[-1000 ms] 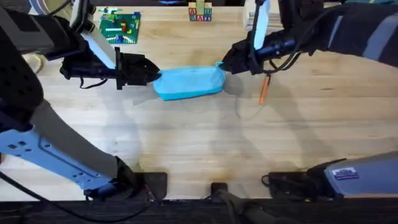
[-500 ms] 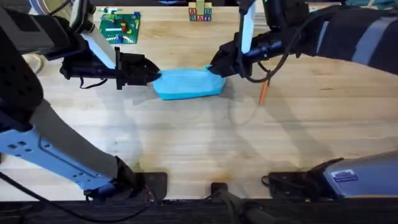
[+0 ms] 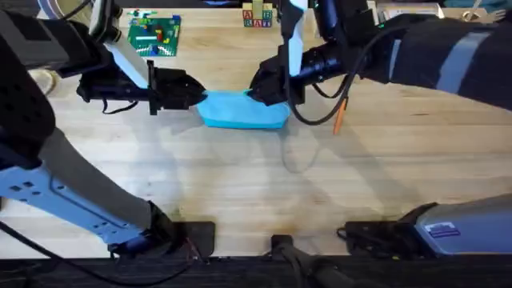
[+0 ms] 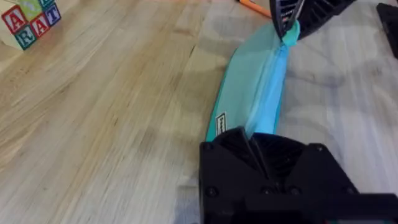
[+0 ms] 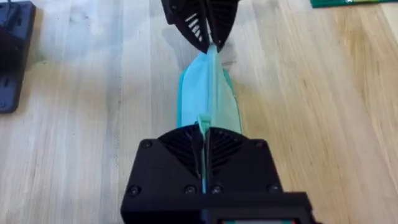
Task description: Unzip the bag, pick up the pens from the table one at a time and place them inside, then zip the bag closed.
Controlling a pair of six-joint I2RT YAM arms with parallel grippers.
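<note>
The light blue bag (image 3: 240,112) lies lengthwise on the wooden table (image 3: 240,184) at mid-back. My left gripper (image 3: 198,96) is shut on the bag's left end, and the left wrist view has it pinching the fabric (image 4: 255,140). Above the bag's middle, my right gripper (image 3: 258,92) is shut on the teal zipper pull (image 5: 203,121); the bag (image 5: 208,93) stretches from it to the left gripper (image 5: 208,40). The left wrist view shows the zipper line along the bag (image 4: 258,93) up to the right gripper (image 4: 287,31). An orange pen (image 3: 339,116) lies to the bag's right.
A green brick plate (image 3: 154,34) sits at the back left and letter blocks (image 3: 257,16) stand at the back centre, also seen as blocks (image 4: 31,22) in the left wrist view. Bare wood spreads in front of the bag.
My right gripper has slid left along the bag, from its right end to about its middle, carrying the zipper pull. The left gripper and the pen have stayed put.
</note>
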